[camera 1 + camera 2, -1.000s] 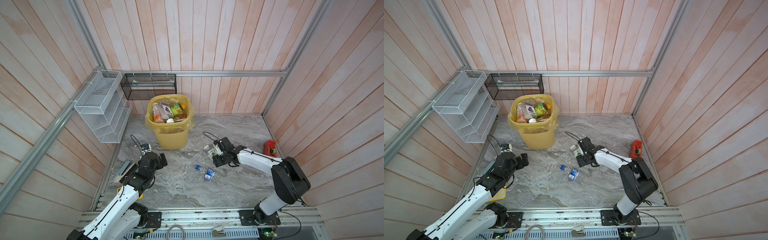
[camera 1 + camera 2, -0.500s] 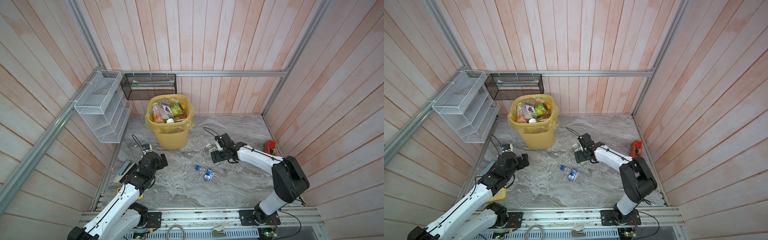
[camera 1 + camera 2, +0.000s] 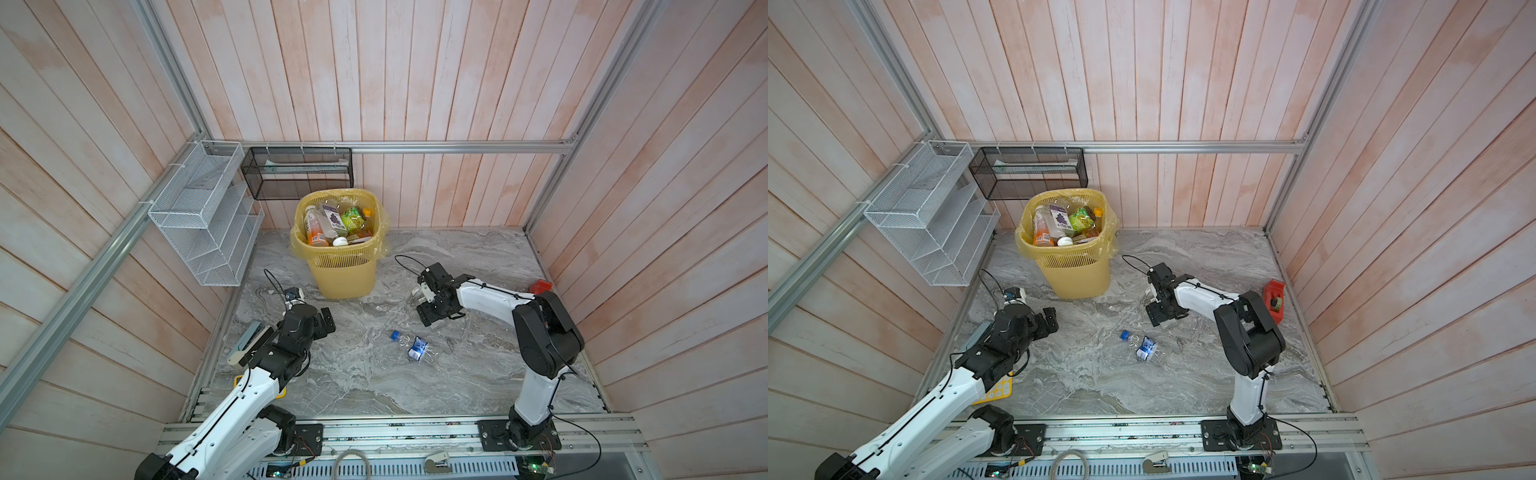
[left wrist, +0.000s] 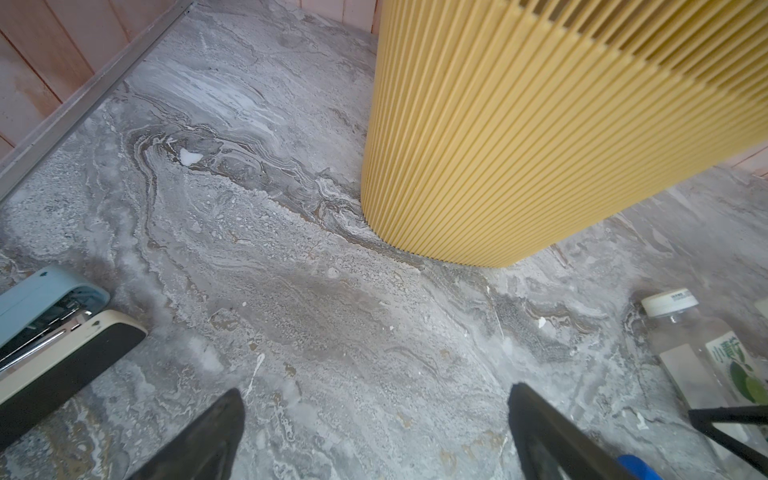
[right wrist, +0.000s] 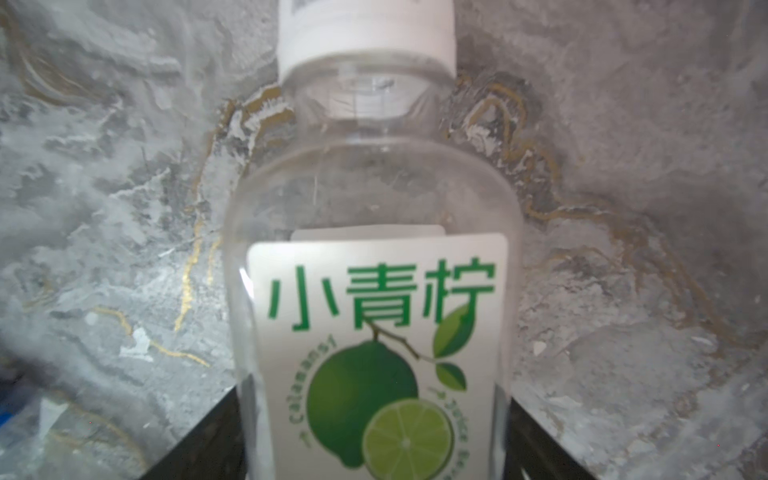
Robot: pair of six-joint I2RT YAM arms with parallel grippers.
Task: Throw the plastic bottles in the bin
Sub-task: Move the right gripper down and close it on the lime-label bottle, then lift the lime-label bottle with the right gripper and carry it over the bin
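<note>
The yellow lattice bin (image 3: 340, 274) (image 3: 1073, 274) stands at the back, with several plastic bottles (image 3: 332, 220) piled inside. Its ribbed wall (image 4: 540, 145) fills the upper right of the left wrist view. My right gripper (image 3: 434, 313) (image 3: 1163, 316) is low over the floor, closing on a clear lime-label bottle (image 5: 374, 199) with a white cap (image 3: 418, 292). Both fingers (image 5: 208, 440) are at its sides. A crushed clear bottle with blue cap and label (image 3: 411, 345) (image 3: 1142, 345) lies on the floor between the arms. My left gripper (image 3: 326, 322) (image 4: 374, 415) hangs open over bare floor.
A red tape dispenser (image 3: 540, 286) sits by the right wall. A white wire rack (image 3: 203, 216) and a black mesh basket (image 3: 299, 172) hang on the back left. A stapler (image 4: 41, 324) lies beside my left arm. The floor is grey marble.
The right gripper's jaws spread wide and then began to narrow onto the lime-label bottle, shifting slightly over it. The left arm has hardly moved.
</note>
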